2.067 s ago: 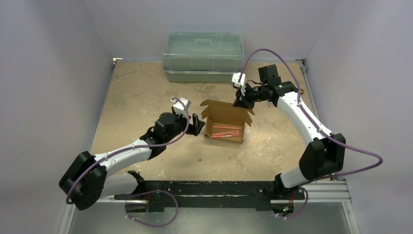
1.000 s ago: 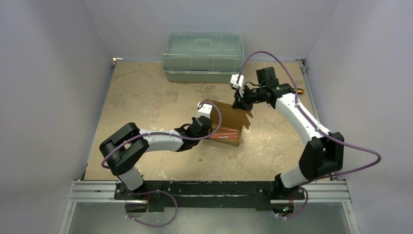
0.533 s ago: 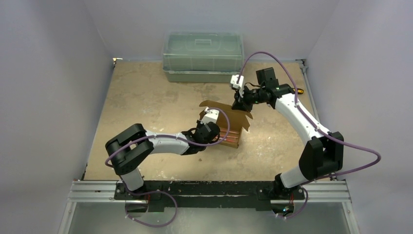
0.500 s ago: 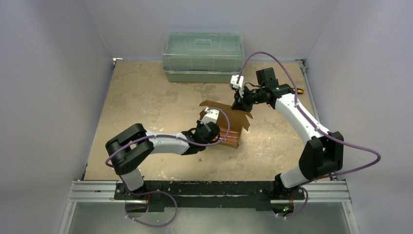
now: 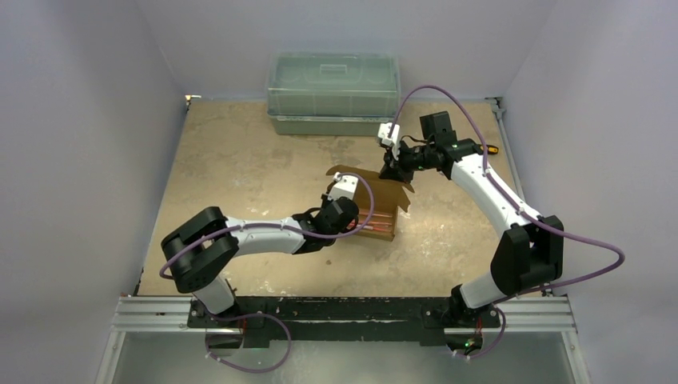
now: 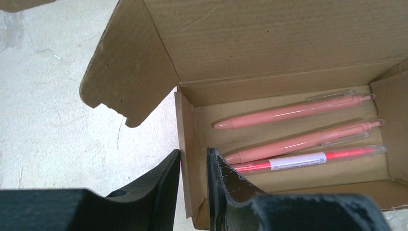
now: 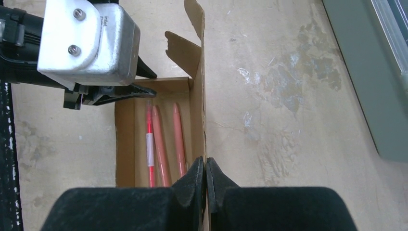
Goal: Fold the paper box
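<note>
The paper box (image 5: 385,197) is a brown carton standing open mid-table, with three pink and red pens (image 6: 293,109) lying in its bottom. My left gripper (image 6: 193,156) straddles the box's short left wall, one finger (image 6: 163,183) against the outside. The other finger sits inside with a small gap, so the jaws are slightly open. My right gripper (image 7: 206,166) is shut on the upright rear lid flap (image 7: 200,72), pinching its edge. From above, the left gripper (image 5: 352,218) is at the box's left end and the right gripper (image 5: 394,170) at its far right corner.
A green translucent bin (image 5: 333,92) with a lid stands against the back wall, and its edge shows in the right wrist view (image 7: 370,72). A loose side flap (image 6: 127,72) of the box juts out to the left. Grey walls close in the stone-patterned table (image 5: 232,168).
My left arm reached in to the box's left wall, closed there, and its jaws have now parted a little. The box shifted slightly. My right gripper kept its hold on the flap.
</note>
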Tool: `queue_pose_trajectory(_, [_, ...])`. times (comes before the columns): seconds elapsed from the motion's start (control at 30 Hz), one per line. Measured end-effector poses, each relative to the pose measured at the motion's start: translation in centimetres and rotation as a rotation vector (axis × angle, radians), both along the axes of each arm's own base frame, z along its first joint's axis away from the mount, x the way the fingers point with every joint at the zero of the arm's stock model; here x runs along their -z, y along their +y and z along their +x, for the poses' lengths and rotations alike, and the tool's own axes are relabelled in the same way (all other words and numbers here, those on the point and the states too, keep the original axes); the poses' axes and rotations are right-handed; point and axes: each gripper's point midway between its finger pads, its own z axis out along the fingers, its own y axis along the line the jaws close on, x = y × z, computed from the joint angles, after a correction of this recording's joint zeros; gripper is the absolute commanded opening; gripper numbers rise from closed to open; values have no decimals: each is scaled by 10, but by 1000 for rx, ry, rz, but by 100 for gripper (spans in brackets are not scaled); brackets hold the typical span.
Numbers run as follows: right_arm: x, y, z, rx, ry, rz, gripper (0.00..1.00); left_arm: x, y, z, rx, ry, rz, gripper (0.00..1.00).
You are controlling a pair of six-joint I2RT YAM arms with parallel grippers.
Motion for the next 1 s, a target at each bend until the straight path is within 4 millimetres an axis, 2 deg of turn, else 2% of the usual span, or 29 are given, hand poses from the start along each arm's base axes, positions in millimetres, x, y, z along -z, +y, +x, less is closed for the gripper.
queue_pose_trajectory(0.23, [0,0,0,-1,-2,0,5,-13,-4,-4,11,6,-52,26])
queue_pose_trajectory(0.33, [1,1,0,-7,-6,2,5,-28,-4,-7,27,-6,-100,27])
queue_pose_trajectory(0.4, [2,3,0,-15,-14,2,5,-43,0,-12,32,-25,-148,32])
queue_pose_trajectory(0.53, [2,5,-3,-28,-27,3,5,-75,15,-20,44,-68,-282,32])
queue_pose_trajectory(0.63, [1,6,-6,-36,-32,3,5,-85,47,-13,6,-87,-424,28])
queue_pose_trajectory(0.7, [1,6,-7,-41,-36,3,5,-81,81,-2,-71,-99,-497,22])
queue_pose_trajectory(0.8, [0,7,-11,-49,-39,3,5,-66,111,6,-152,-84,-553,16])
queue_pose_trajectory(0.9, [2,7,-14,-55,-31,0,5,-54,115,10,-152,-48,-594,14])
queue_pose_trajectory(1.0, [5,8,-17,-58,-18,-4,5,-46,103,18,-96,-21,-629,14])
